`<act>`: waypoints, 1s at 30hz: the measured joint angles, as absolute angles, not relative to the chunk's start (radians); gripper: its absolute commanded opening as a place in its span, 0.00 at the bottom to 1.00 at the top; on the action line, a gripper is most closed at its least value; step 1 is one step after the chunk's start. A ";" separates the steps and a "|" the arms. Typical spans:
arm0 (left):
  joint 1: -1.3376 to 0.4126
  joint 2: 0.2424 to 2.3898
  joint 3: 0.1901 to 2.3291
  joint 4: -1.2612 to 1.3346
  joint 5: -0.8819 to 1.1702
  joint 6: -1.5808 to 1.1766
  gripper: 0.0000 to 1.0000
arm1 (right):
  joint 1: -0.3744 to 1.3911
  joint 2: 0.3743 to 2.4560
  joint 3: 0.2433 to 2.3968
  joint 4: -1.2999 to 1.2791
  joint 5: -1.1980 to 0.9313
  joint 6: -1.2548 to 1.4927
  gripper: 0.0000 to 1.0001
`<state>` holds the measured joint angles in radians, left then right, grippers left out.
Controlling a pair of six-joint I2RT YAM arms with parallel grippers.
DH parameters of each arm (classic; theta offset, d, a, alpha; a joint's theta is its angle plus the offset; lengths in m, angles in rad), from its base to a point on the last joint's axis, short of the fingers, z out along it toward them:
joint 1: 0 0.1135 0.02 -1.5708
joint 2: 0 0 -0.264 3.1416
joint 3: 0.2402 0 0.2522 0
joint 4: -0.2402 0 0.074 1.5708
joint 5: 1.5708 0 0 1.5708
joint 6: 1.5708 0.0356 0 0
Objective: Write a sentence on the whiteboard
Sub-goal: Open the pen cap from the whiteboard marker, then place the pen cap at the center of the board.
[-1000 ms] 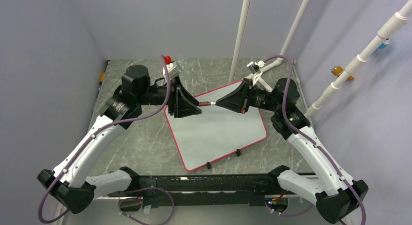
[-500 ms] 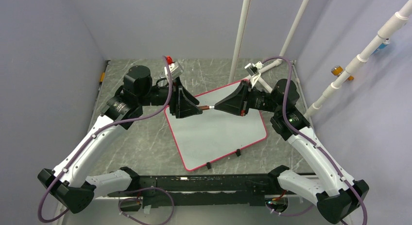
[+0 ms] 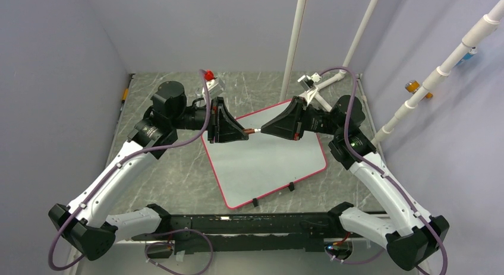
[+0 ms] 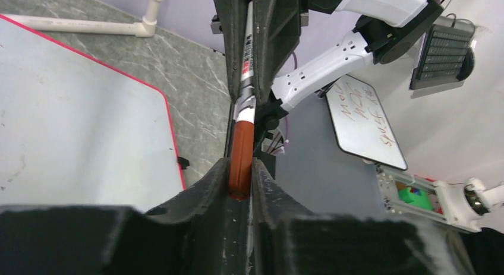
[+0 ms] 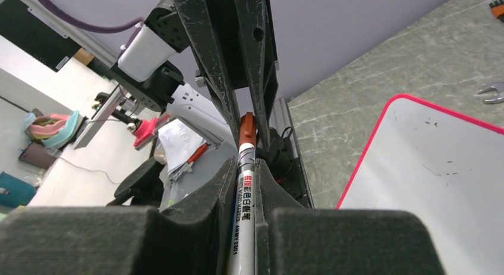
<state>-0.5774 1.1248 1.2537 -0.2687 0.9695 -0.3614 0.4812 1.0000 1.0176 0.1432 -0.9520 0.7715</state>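
Note:
The whiteboard [image 3: 267, 162] lies flat on the grey table, white with a red-pink frame and two black clips [image 3: 255, 202] on its near edge. No sentence shows on it; only faint specks show in the right wrist view [image 5: 428, 162]. A marker [image 3: 254, 131] hangs level above the board's far part, held between both grippers. My left gripper [image 3: 245, 133] is shut on its red-brown cap [image 4: 242, 156]. My right gripper [image 3: 262, 130] is shut on its white barrel [image 5: 243, 209]. The fingertips of the two grippers nearly meet.
White pipes [image 3: 294, 43] rise at the back and right. A wrench [image 5: 490, 91] lies on the table beyond the board's corner. An orange item [image 3: 125, 95] sits at the table's left edge. A small handwritten board [image 4: 362, 117] stands outside the cell.
Both grippers have drifted slightly closer together, so the stretch of marker showing between them is a little shorter. The left wrist has turned a little. The left gripper has closed on the cap; the right grip is unchanged.

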 measured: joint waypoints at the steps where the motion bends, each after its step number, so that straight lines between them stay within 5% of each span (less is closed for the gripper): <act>1: -0.577 1.126 1.249 -0.258 0.973 -0.369 0.05 | 0.481 1.001 1.018 0.144 -0.952 0.773 0.00; 16: -0.553 1.089 1.203 -0.228 0.985 -0.376 0.00 | 0.495 0.996 1.018 0.115 -0.944 0.756 0.00; 30: -0.275 0.882 1.027 -0.355 0.966 -0.348 0.00 | 0.479 0.958 1.017 0.069 -0.929 0.722 0.00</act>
